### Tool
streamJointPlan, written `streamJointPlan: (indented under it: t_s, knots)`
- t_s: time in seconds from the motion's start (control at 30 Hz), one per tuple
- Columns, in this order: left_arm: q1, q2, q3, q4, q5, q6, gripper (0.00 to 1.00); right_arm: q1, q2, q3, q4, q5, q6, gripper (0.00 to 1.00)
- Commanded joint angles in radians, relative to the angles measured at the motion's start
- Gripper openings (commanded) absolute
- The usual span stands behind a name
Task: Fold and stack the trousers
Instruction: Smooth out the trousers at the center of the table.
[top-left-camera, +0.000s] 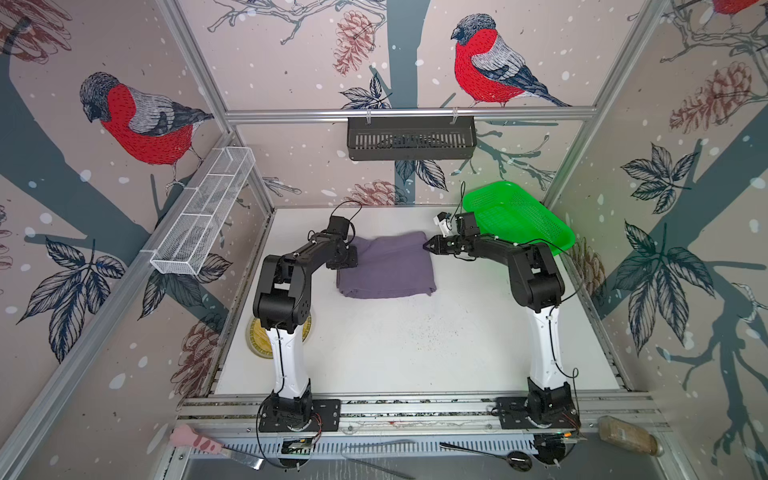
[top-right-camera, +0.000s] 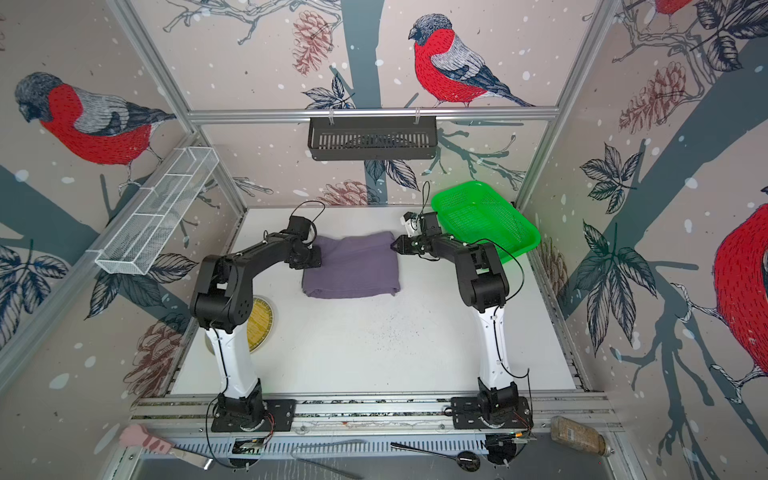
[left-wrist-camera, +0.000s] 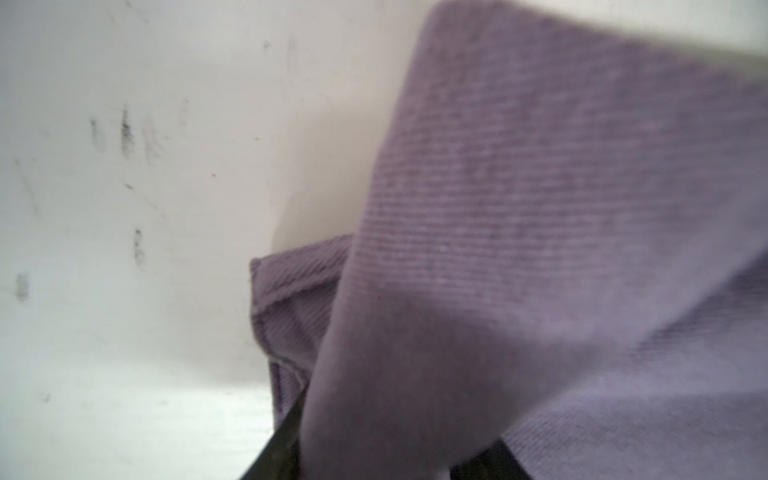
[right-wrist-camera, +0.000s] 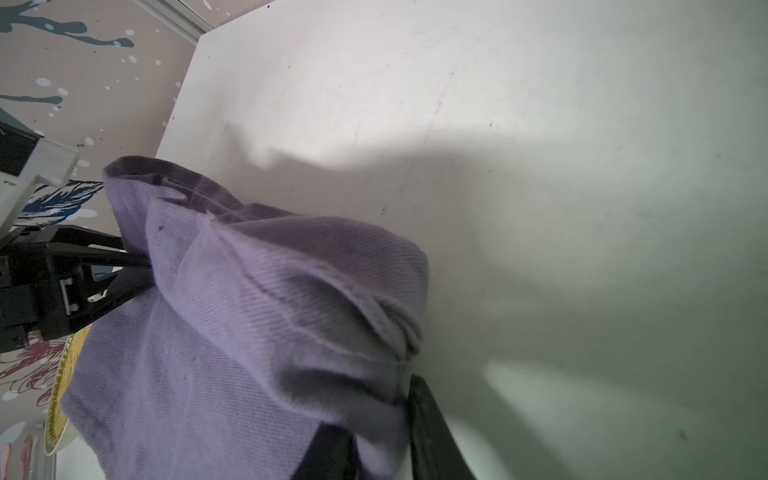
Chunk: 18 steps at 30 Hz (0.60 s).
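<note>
Two far trousers (top-left-camera: 386, 266) corners pinched, one in left gripper (left-wrist-camera: 386, 457), one in right gripper (top-left-camera: 427, 245)

Bright, sharp top views with bowed edges; blurred left wrist view; broad soft shadows on the table (right-wrist-camera: 540, 249).

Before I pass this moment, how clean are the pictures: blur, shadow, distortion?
Left wrist view: the trousers fill about half the frame, soft and out of focus, smeared along one edge. Right wrist view: weave sharp, a broad shadow across the table. Both top views: sharp, evenly lit; the green basket glows oversaturated.
</note>
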Motion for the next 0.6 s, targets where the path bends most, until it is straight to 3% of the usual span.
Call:
streamJointPlan:
  t_s: [0.0, 0.07, 0.3, 0.57]
  knots:
    - [0.006, 0.008, 0.040, -0.050, -0.026, 0.004, 0.54, 0.014, 0.012, 0.046, -0.057, 0.060, -0.032, 0.25]
    - [0.006, -0.004, 0.055, -0.062, -0.020, 0.007, 0.58, 0.015, -0.011, 0.039, -0.072, 0.067, -0.043, 0.27]
    - [-0.019, -0.127, 0.074, -0.102, -0.043, 0.009, 0.65, 0.009, -0.246, -0.115, -0.047, 0.116, -0.085, 0.52]
    - [-0.213, -0.196, 0.102, -0.125, -0.075, -0.053, 0.75, -0.016, -0.556, -0.393, -0.007, 0.199, -0.104, 0.71]
